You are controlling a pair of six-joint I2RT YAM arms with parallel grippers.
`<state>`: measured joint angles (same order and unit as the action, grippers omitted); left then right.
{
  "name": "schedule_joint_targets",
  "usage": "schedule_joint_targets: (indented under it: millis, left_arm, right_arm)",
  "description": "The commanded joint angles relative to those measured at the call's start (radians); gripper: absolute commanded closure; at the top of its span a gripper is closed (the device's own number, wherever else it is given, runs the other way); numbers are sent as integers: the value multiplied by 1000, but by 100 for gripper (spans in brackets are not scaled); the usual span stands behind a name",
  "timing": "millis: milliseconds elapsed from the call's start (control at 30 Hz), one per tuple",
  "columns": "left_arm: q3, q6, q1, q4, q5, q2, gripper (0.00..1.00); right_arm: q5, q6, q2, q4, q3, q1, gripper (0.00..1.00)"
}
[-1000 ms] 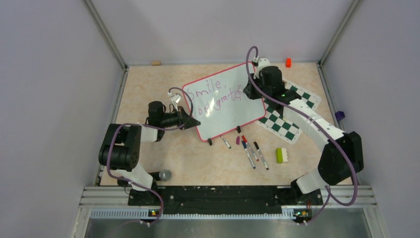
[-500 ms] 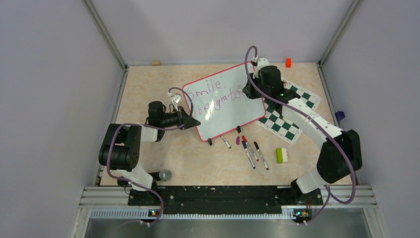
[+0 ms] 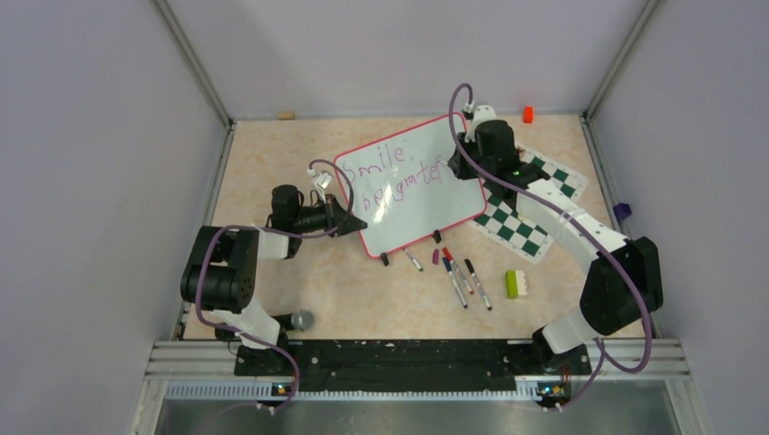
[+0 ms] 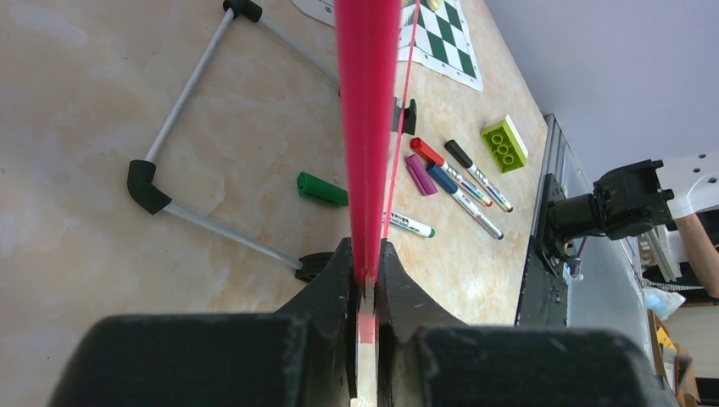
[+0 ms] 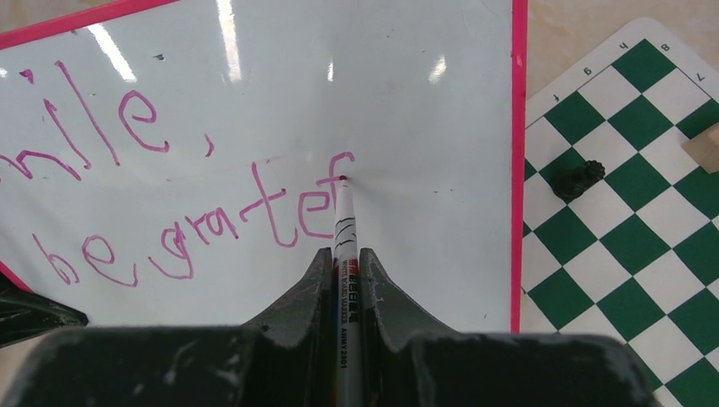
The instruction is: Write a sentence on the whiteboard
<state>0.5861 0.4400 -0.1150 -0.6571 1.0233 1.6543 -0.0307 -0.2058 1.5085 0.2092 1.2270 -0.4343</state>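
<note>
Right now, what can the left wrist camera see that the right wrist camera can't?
Only the left wrist view shows the left gripper pinching the red-pink rim of the glossy white whiteboard edge-on, plus loose marker pens and a lime-green toy brick. Only the right wrist view shows the purple handwritten sentence, the white marker clamped in the right gripper, and a small black chess piece. Both show the whiteboard and the green-and-white chequered mat.

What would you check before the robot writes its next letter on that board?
1. Left gripper clamped on the whiteboard rim: ok.
2. Right gripper shut on the marker: ok.
3. Marker tip touching the whiteboard: ok.
4. Blank space right of the last letter: ok.
5. Sentence finished: not ok, it stops at "gratef".
6. Ink left in the marker: cannot tell.
</note>
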Motion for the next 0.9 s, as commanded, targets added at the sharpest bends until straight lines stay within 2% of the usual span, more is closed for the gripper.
schedule_joint_targets:
  millis: [0,267,467,867]
  left_arm:
    - [-12,-17,-14,131,-86,38,100]
    - [-12,-17,-14,131,-85,37,100]
    - [-12,-16,-14,131,-85,37,100]
    - [-12,-17,-14,131,-85,37,100]
  right_arm:
    - [-50,1,-10,-24,35,6,100]
    - [-16,-10,-68,-28,27,18,100]
    - [89,-45,-108,-48,-3,64,100]
    - [106,-42,-67,-44,-16,76,100]
